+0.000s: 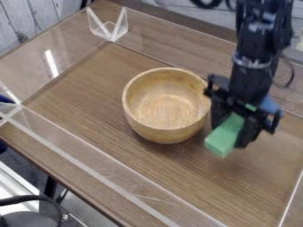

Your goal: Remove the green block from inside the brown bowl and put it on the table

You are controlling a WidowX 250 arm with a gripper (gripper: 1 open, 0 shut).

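Observation:
My gripper (236, 129) points straight down to the right of the brown bowl (168, 105), shut on the green block (226, 136). The block hangs tilted between the black fingers, its lower end close to the table (130, 164), just outside the bowl's right rim; whether it touches the wood I cannot tell. The bowl stands upright near the table's middle with nothing inside it.
Clear acrylic walls (83, 164) run along the table's edges, with a folded clear piece (108, 25) at the back left. The back wall stands behind the arm. A dark chair base (35, 213) shows below the front left edge.

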